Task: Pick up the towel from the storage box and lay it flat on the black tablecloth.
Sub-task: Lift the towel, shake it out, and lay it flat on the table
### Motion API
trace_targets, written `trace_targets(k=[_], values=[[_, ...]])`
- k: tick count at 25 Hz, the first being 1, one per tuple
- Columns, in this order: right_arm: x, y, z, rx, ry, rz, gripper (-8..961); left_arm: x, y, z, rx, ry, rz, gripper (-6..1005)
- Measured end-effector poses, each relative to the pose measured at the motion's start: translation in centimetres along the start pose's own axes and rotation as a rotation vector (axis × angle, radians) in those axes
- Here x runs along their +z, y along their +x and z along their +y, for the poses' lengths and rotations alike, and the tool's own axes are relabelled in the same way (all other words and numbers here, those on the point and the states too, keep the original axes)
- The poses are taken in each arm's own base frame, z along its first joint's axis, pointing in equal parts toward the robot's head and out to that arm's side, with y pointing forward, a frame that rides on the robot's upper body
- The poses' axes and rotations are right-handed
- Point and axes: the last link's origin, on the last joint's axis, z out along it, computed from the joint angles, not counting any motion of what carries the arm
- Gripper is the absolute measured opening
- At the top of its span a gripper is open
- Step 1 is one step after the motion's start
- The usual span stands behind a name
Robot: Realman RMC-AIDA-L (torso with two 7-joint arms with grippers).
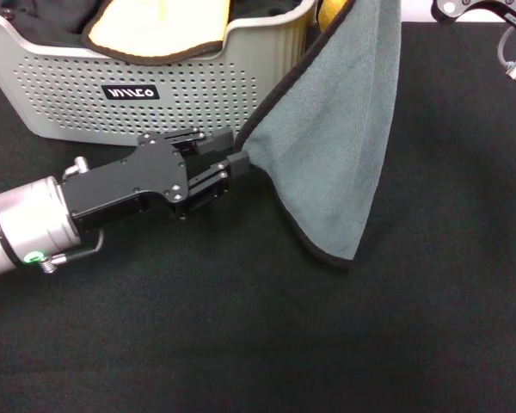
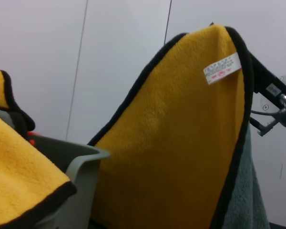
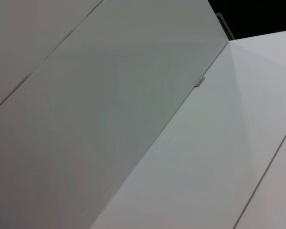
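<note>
Left claw is still open at the hanging towel's hem.

Light in the head view is even and soft, from above, with no hard shadows; the black tablecloth swallows most of it and shows little texture. A faint sheen sits on the left arm's metal cuff. The towel is sharp there. In the left wrist view its yellow back is bright and slightly soft up close. The right wrist view is dim, flat grey.
</note>
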Motion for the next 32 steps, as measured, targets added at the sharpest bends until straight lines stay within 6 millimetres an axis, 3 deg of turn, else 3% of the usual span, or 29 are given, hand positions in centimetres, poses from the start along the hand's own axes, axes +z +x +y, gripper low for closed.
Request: trace_targets(k=[10, 24, 29, 32], values=[[0.15, -0.15, 0.37, 0.006, -0.012, -0.012, 44, 0.93, -0.25, 0.32, -0.004, -0.009, -0.003, 374], [-0.03, -0.14, 0.42, 0.011, -0.007, -0.011, 47, 0.72, -0.37, 0.3, -0.005, -0.011, -0.015, 369], [-0.03, -0.15, 0.43, 0.012, -0.007, -0.012, 48, 0.67, -0.41, 0.3, -0.005, -0.015, -0.021, 247], [-0.09, -0.06, 0.47, 0.015, -0.006, -0.008, 49, 0.6, -0.38, 0.29, -0.005, -0.011, -0.017, 125]])
